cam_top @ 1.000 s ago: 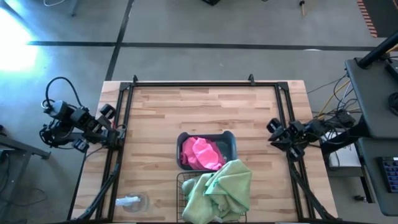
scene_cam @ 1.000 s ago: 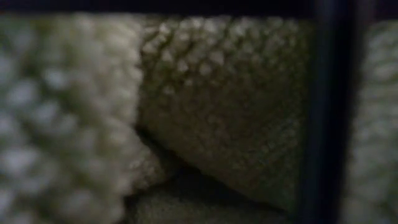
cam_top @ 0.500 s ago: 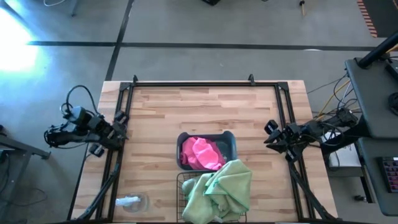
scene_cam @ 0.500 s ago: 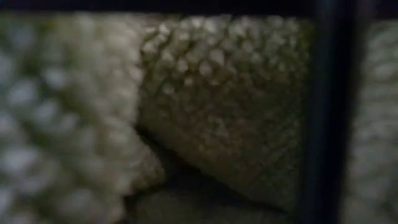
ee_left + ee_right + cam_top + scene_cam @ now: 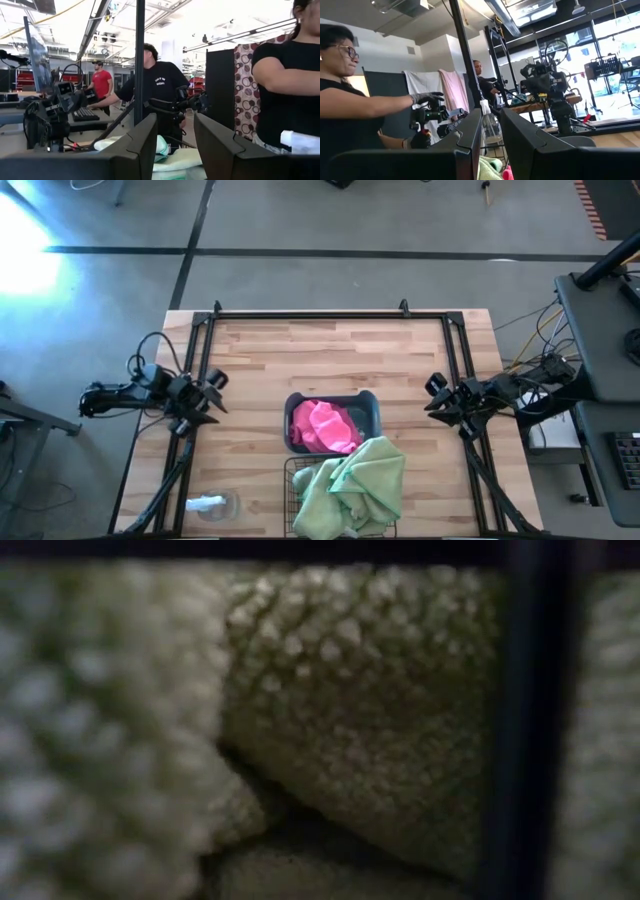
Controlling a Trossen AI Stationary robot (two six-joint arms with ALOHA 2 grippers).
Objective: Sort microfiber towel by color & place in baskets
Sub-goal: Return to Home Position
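Observation:
Pink towels point(image 5: 322, 427) lie bunched in the blue-grey bin point(image 5: 372, 412) at the table's middle. A heap of sage green towels point(image 5: 355, 480) fills the black wire basket point(image 5: 290, 480) at the near edge and spills over its rim toward the bin. The low view is filled by green towel point(image 5: 350, 710) behind a basket wire point(image 5: 530, 720). My left gripper point(image 5: 212, 395) hovers open over the table's left edge, pointing right; its wrist view shows the green heap point(image 5: 172, 162). My right gripper point(image 5: 433, 396) hovers open near the right edge, pointing left, with green towel point(image 5: 490, 167) ahead.
A small white-and-clear object point(image 5: 210, 503) lies at the table's near left corner. A black frame rail point(image 5: 310, 315) runs around the table's far, left and right sides. Bare wood lies between each gripper and the bin. People stand in the room beyond the table.
My left arm has swung toward the table's right, bringing its gripper from beyond the left rail in over the table's left edge. The towels and both baskets have stayed where they were.

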